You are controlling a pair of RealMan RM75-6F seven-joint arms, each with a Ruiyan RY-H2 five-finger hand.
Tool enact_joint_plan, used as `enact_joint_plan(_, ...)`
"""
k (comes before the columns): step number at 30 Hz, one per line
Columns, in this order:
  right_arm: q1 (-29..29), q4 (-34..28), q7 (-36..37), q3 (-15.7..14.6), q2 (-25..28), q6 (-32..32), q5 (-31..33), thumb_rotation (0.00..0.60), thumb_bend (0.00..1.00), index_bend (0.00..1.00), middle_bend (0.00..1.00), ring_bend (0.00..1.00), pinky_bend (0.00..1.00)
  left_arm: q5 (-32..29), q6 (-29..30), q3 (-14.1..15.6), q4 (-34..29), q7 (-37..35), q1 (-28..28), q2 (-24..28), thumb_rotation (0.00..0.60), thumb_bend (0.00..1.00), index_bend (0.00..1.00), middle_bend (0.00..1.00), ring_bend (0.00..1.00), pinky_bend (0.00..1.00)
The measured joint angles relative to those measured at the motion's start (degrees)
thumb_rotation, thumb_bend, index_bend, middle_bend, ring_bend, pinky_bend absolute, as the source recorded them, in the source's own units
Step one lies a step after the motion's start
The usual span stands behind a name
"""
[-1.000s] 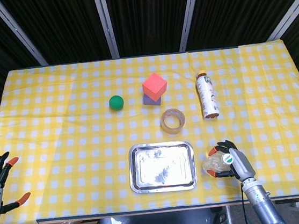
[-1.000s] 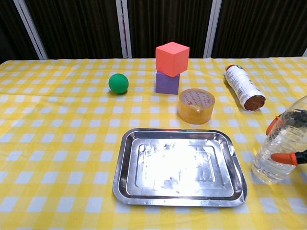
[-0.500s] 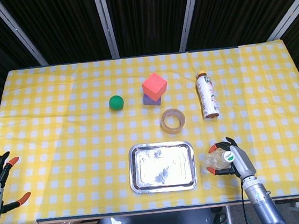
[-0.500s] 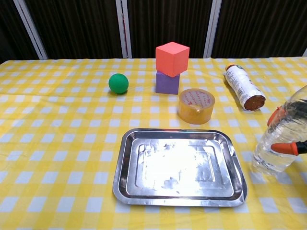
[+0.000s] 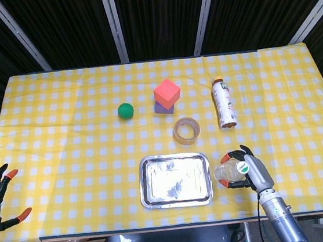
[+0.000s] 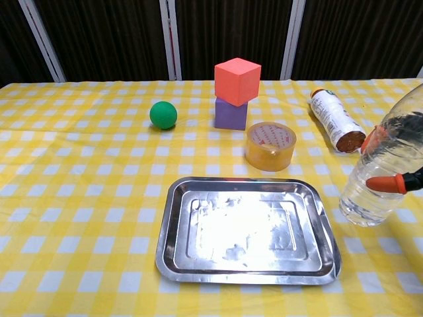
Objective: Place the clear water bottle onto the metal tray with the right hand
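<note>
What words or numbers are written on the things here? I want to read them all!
None can be read.
Lying drink bottle: its white label has print, too small and blurred.
Tape roll: faint red marks inside, unreadable.
Clear water bottle in the right hand: no label shows.

black right hand (image 5: 253, 172), orange fingertips (image 5: 225, 159), silver-grey forearm
</note>
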Motion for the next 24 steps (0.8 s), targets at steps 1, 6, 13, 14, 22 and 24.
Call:
enact_joint_plan(1, 0.10, -0.25, -0.28, -0.01, -0.02, 0.01, 0.05, 0.600, 0.42, 0.72, 0.58, 0.25, 0.00, 0.02, 0.05, 0.00, 0.00, -0.09, 0.02, 0.04, 0.600, 0.16, 0.13, 0.00, 0.00, 0.00)
enact_joint_plan(6, 0.82, -2.60, -3.07, -0.02, -0.43, 0.30, 0.18, 0.600, 0.42, 0.72, 0.58, 0.25, 0.00, 0.03, 0.12, -0.01, 0.05, -0.71, 0.07, 0.26, 0.600, 0.16, 0.13, 0.00, 0.00, 0.00)
enact_joint_plan(13, 1.64, -6.67, -9.19, -0.24, -1.76, 2.45, 1.21, 0.600, 0.43, 0.72, 0.58, 0.25, 0.00, 0.07, -0.28, 0.07, 0.05, -0.69, -0.08, 0.24, 0.600, 0.16, 0.13, 0.00, 0.00, 0.00)
enact_joint_plan(14, 1.74, -7.07, -9.94, -0.30, -2.25, 2.81, 1.34, 0.600, 0.43, 0.72, 0.58, 0.25, 0.00, 0.13, -0.27, 0.09, 0.04, -0.68, -0.09, 0.24, 0.600, 0.16, 0.13, 0.00, 0.00, 0.00)
enact_joint_plan(22, 2.80, -10.34, -13.54, -0.29, -4.33, 4.38, 3.46, 0.600, 0.43, 0.72, 0.58, 0.25, 0.00, 0.21, 0.11, 0.05, 0.04, -1.60, 0.06, 0.56, 0.600, 0.16, 0.13, 0.00, 0.00, 0.00)
enact_joint_plan(24, 2.94, -10.95, -14.14, -0.11, -4.20, 4.78, 3.62, 0.600, 0.43, 0.72, 0.58, 0.25, 0.00, 0.15, -0.01, 0.05, 0.09, -1.83, 0.03, 0.65, 0.600, 0.16, 0.13, 0.00, 0.00, 0.00)
